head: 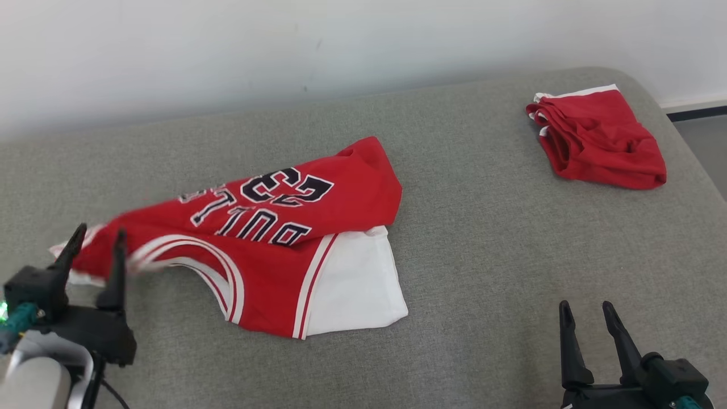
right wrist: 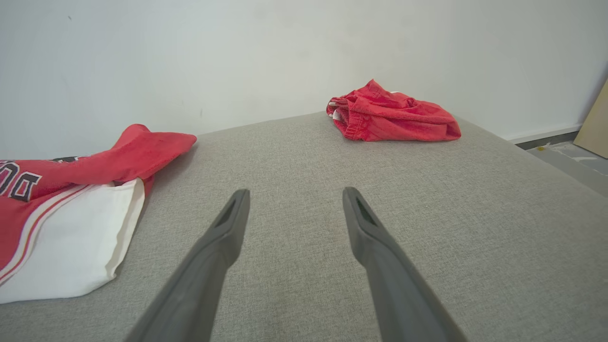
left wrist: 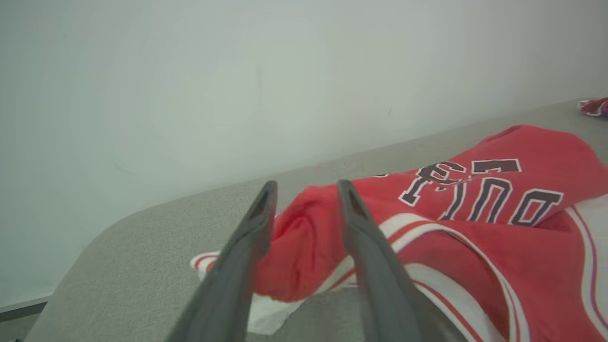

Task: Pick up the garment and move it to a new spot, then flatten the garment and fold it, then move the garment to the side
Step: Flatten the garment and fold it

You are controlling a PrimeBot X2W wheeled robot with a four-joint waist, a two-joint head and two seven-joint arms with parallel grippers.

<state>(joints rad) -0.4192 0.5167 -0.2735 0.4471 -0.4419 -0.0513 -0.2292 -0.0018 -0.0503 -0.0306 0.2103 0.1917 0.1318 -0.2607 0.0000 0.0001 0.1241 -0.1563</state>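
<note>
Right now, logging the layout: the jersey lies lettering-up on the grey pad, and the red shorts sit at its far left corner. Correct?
Not quite. The shorts sit at the far right corner of the pad, as the head view shows. The jersey does lie lettering-up on it.

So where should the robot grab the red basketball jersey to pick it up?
Probably the bunched red end of the basketball jersey, approached from the robot's left by the left gripper. That end humps up off the grey cushion, giving a fold to pinch; the rest lies flatter.
</note>
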